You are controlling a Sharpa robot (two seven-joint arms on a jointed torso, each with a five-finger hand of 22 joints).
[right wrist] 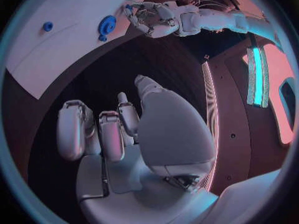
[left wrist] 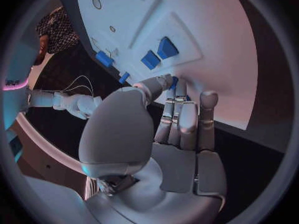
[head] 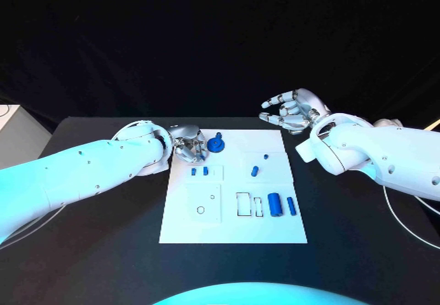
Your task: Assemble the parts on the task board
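- Lying flat in the middle of the black counter (head: 91, 254), the white task board (head: 234, 232) is seen with blue parts spread over it.
- A round blue part with a stem (head: 215, 144) is placed near the middle of the board's far edge, just beside the left hand (head: 188, 145).
- Two small blue blocks (head: 200, 171) are set side by side a little nearer the robot; in the left wrist view they (left wrist: 159, 54) lie just beyond the fingertips (left wrist: 174, 82).
- A small blue peg (head: 255, 170) and a tiny blue dot (head: 266, 155) are found toward the board's right half.
- A thick blue cylinder (head: 274, 205) and a thinner blue bar (head: 290, 205) are laid next to two outlined slots (head: 250, 204) near the right edge.
- The left hand is held over the far left corner of the board, fingers curled downward; whether anything is pinched cannot be told.
- The right hand (head: 292, 109) is raised off the counter beyond the board's far right corner, well apart from the parts, fingers loosely bent and spread, nothing held.
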